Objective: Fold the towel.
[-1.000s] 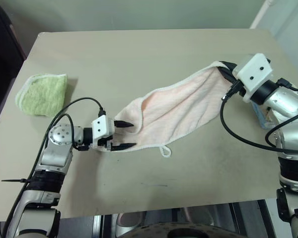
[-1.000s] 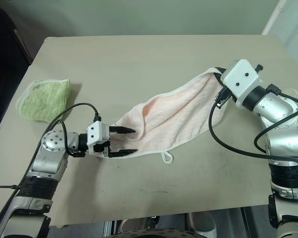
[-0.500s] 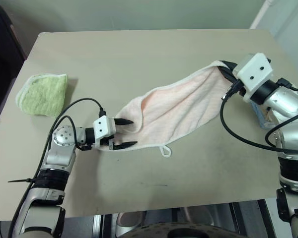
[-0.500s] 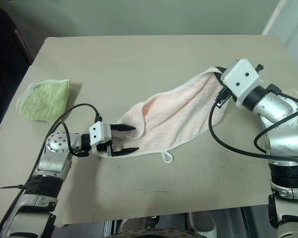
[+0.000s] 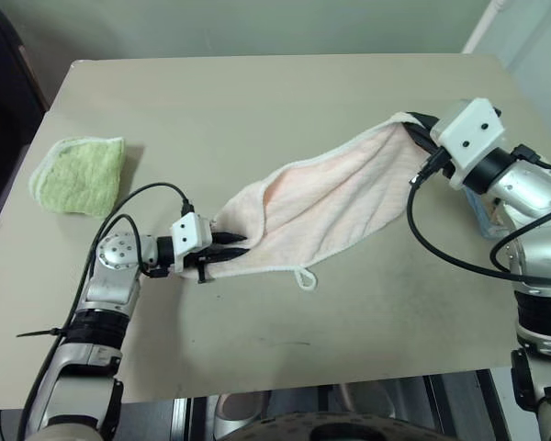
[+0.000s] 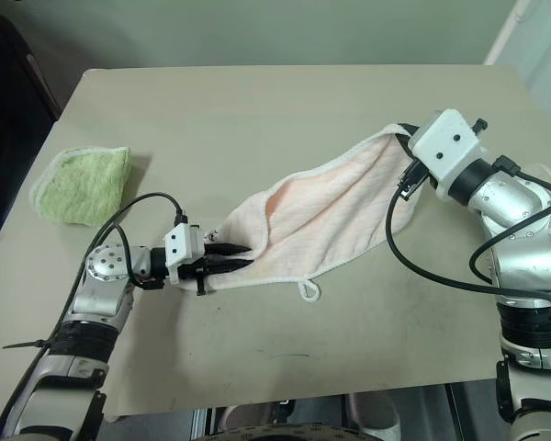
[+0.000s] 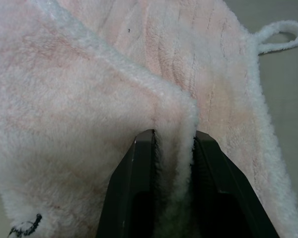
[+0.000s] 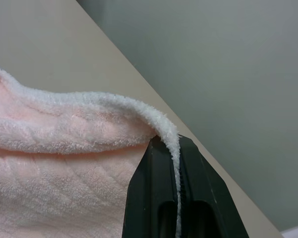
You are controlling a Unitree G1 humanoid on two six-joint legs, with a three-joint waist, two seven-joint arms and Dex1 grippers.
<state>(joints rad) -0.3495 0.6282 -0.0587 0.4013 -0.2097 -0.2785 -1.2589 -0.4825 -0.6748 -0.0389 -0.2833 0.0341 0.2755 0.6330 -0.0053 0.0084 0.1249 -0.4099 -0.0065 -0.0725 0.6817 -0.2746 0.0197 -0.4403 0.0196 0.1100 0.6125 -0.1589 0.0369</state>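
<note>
- Now we hold the pale pink towel (image 5: pixel 335 197) at both ends: our left gripper (image 5: pixel 228 250) pinches a low corner fold at the table (image 5: pixel 257 101), and our right gripper (image 5: pixel 421 131) is clamped on the raised hem.
- Its long axis runs diagonally between our grippers, sagging onto the table mid-span.
- Both arms are at the cloth; the loop tab (image 5: pixel 304 278) lies nearer our left.
</note>
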